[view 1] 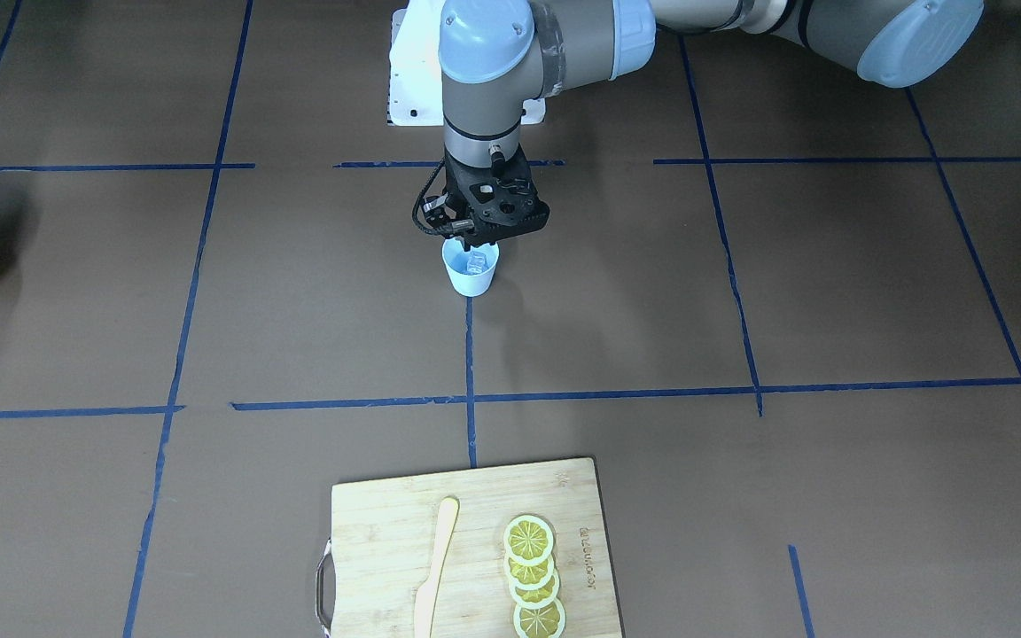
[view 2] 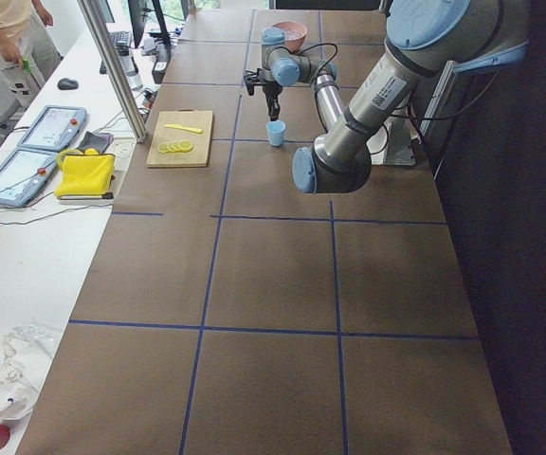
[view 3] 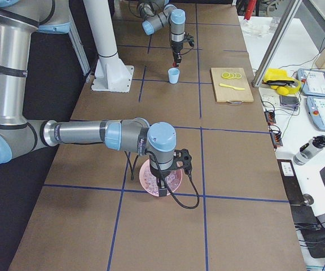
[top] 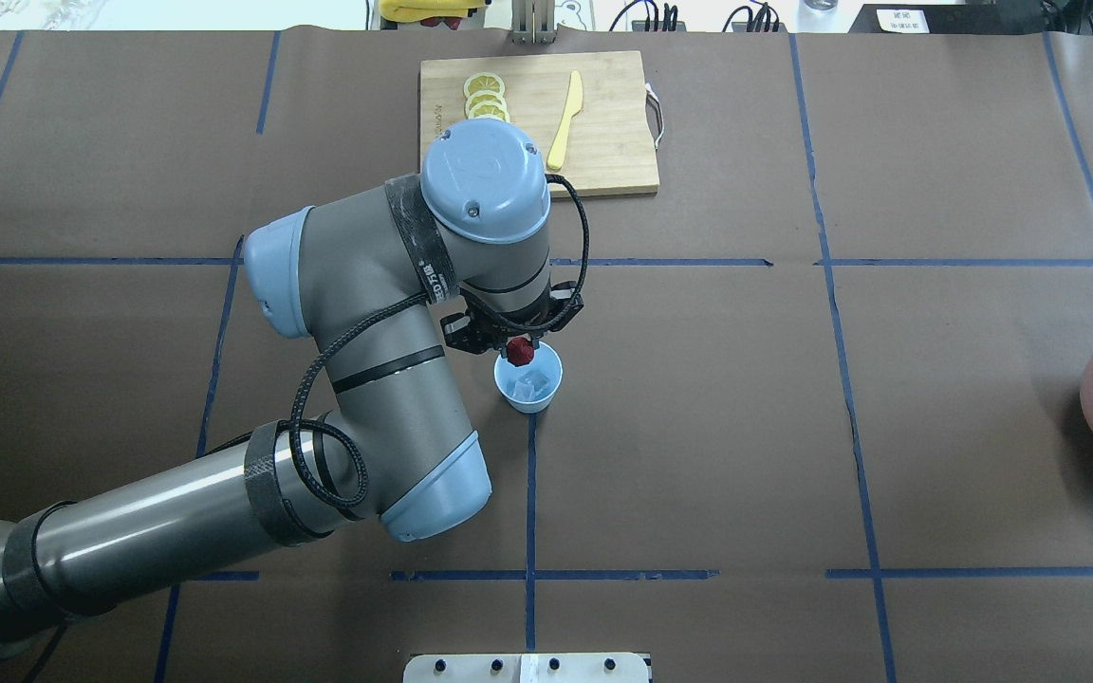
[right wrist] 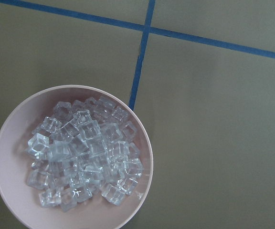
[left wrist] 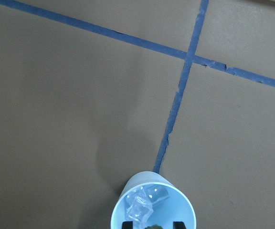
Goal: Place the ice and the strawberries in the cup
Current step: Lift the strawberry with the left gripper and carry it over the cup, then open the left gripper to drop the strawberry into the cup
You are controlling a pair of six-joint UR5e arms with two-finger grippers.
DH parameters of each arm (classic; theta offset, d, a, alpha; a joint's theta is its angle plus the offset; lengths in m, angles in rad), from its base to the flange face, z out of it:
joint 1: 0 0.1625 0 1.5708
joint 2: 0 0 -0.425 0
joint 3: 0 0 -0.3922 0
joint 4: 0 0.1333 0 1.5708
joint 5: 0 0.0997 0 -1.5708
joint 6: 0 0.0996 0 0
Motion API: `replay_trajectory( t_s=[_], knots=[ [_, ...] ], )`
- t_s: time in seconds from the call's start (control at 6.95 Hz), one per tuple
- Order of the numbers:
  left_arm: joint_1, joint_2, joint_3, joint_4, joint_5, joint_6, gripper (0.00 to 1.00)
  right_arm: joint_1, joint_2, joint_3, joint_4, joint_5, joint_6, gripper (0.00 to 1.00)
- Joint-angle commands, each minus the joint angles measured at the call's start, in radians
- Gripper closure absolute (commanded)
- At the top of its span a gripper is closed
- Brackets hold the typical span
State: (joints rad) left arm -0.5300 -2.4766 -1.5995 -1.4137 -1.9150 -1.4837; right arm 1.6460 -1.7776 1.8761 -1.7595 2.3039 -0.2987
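Our left hand [top: 519,348] hangs right over the cup [top: 529,404], closed on the strawberry [top: 520,355], so the berry should drop straight in once the fingers part. The cup stands upright near the middle of the worktop [top: 698,427] with ice [left wrist: 139,208] lying in its bottom, so we judge the berry to be the last thing wanted. Our right hand [view 3: 161,190] hovers far to the right above the pink bowl [right wrist: 11,186] of spare cubes, well apart from the cup. We cannot tell whether it is open or closed. The cutting board [top: 603,142] with lemon slices [top: 484,95] lies on the far side.
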Motion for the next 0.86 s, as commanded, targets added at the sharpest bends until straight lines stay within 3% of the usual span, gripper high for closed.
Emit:
replay_trajectory(
  t_s=[0.0,0.14,0.43,0.72],
  knots=[
    [0.001,0.001,0.001,-0.002,0.001,0.006,0.1,0.0,0.004,0.0,0.0,-0.001,0.001,0.01],
    [0.002,0.001,0.001,-0.002,0.001,0.006,0.0,0.0,0.004,0.0,0.0,-0.001,0.001,0.01],
    [-0.001,0.016,-0.017,-0.001,-0.001,0.038,0.0,0.0,0.003,0.001,0.002,0.0,0.001,0.01],
    [-0.072,0.242,-0.203,0.015,-0.009,0.307,0.0,0.0,0.003,0.0,0.0,-0.001,0.0,0.01]
  ],
)
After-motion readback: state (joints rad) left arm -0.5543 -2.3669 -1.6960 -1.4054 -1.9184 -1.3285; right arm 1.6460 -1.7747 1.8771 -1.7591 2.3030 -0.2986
